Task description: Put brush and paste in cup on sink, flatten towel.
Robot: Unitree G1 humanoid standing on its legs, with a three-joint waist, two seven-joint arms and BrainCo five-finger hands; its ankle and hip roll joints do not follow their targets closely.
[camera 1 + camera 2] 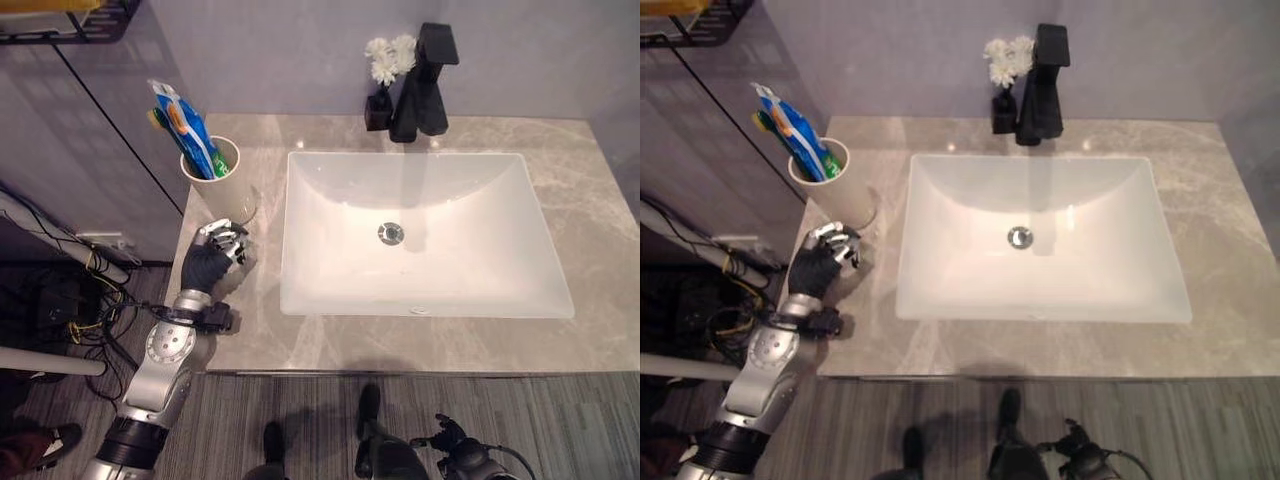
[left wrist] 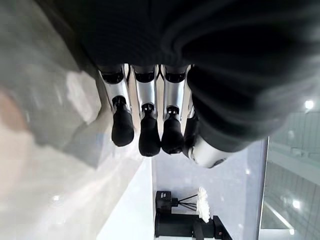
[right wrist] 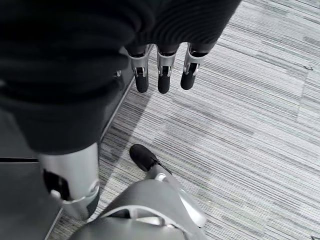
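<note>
A cream cup (image 1: 216,178) stands upright at the counter's left rear corner. A blue toothpaste tube (image 1: 182,122) and a green toothbrush (image 1: 158,119) stick out of it, leaning left. My left hand (image 1: 212,260) hovers just over the grey marble counter (image 1: 590,200) just in front of the cup, apart from it. Its fingers (image 2: 150,135) are curled nearly shut and hold nothing. My right hand (image 3: 162,75) hangs low over the striped floor, fingers straight and empty.
A white rectangular basin (image 1: 460,200) fills the middle of the counter. A black faucet (image 1: 425,85) and a small black vase of white flowers (image 1: 385,75) stand behind it. A wire shelf (image 1: 70,25) hangs on the wall at upper left.
</note>
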